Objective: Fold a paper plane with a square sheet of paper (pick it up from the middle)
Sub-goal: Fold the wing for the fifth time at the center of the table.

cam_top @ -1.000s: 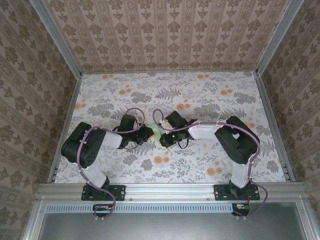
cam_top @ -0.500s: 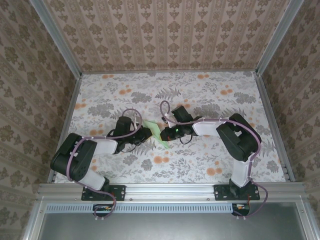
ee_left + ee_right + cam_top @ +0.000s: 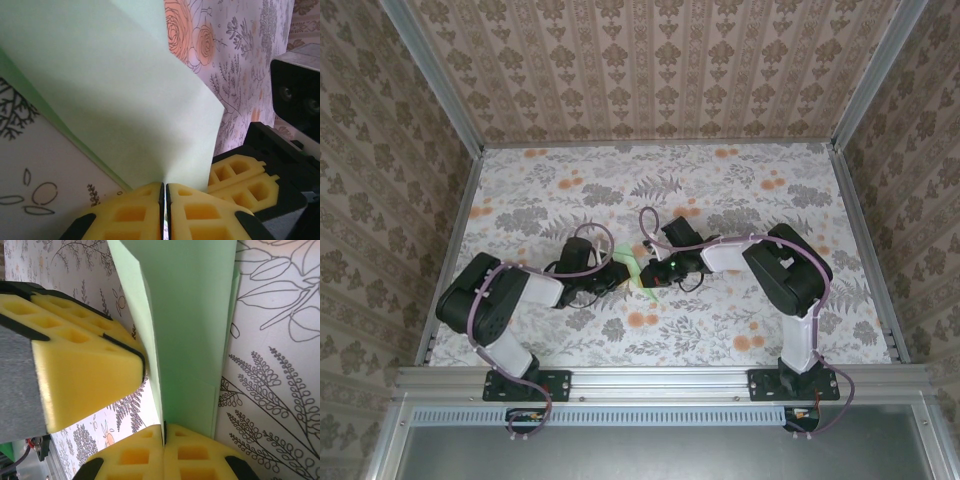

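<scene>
A thin, pale mint-green paper sheet (image 3: pixel 632 266), smooth and folded into overlapping flaps, sits near the centre of the orange-and-grey floral tablecloth (image 3: pixel 720 190). The left gripper (image 3: pixel 619 272) is slightly open at its 9 o'clock edge and the right gripper (image 3: pixel 648 276) pinches its 3 o'clock edge, clamped tight.

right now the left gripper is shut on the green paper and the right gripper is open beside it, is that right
Not quite. The left gripper is slightly open at the green paper, but the right gripper is not open: the right wrist view shows its pads closed on the same paper.
</scene>
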`<state>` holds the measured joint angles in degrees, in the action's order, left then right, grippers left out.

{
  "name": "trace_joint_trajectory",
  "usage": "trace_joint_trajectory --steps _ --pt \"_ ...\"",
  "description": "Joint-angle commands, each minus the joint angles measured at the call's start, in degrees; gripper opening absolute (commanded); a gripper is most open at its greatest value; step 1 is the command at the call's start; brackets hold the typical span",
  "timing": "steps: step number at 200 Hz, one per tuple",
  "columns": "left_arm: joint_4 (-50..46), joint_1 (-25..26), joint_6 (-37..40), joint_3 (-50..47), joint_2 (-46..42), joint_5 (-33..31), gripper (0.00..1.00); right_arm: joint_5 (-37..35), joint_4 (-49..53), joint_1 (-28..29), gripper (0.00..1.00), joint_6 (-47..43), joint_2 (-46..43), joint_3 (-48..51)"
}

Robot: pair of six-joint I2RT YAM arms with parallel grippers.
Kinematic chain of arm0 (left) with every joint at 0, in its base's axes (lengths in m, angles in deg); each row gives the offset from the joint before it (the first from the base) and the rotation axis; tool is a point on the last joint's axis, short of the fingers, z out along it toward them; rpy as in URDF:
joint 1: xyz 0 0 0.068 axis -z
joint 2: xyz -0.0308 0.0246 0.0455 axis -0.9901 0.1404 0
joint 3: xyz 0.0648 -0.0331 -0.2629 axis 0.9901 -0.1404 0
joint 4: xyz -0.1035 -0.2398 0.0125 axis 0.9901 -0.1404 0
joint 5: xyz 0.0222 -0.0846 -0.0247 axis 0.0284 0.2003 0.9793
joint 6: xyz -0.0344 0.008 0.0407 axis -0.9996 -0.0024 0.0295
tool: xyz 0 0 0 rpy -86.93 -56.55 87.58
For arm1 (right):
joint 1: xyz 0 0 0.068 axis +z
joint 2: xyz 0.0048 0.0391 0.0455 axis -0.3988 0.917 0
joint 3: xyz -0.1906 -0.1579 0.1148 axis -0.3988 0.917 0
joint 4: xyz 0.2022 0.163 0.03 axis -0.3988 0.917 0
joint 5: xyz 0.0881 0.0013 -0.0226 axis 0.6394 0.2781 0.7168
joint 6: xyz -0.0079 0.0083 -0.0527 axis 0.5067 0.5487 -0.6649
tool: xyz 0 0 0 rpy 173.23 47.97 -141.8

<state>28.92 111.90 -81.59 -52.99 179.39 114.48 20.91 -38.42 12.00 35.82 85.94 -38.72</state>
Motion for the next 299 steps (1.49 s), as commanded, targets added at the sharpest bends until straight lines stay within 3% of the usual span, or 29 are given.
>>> trace_joint_trajectory --steps 1,43,89,163,199,246,299 --pt "4.36 0.43 -1.24 1.28 1.64 0.98 0.12 1.71 1.35 -0.26 0.01 0.31 1.54 -1.1" --pt "4.71 0.43 -2.06 1.81 3.69 0.8 0.12 1.31 2.41 -0.26 0.01 -0.19 1.9 -1.41" --pt "-2.16 0.43 -1.55 3.15 4.95 -1.2 0.07 0.86 3.41 -0.27 0.03 -0.44 1.65 -1.71" --pt "-8.18 0.36 0.13 3.44 4.7 -2.81 0.04 2.44 5.36 -0.6 0.2 0.35 -3.84 1.5" --pt "-8.26 0.35 0.33 3.44 4.69 -2.88 0.05 1.31 7.48 -0.59 0.2 -0.91 -4.7 2.55" --pt "-7.91 0.37 0.13 2.94 4.6 -3.07 0.04 1.38 7.22 -0.53 0.1 -0.5 -2.33 2.47" --pt "-8.18 0.35 0.11 2.74 4.6 -3.24 0.04 -0.38 10.51 -0.53 0.14 -0.16 -1.0 0.57"
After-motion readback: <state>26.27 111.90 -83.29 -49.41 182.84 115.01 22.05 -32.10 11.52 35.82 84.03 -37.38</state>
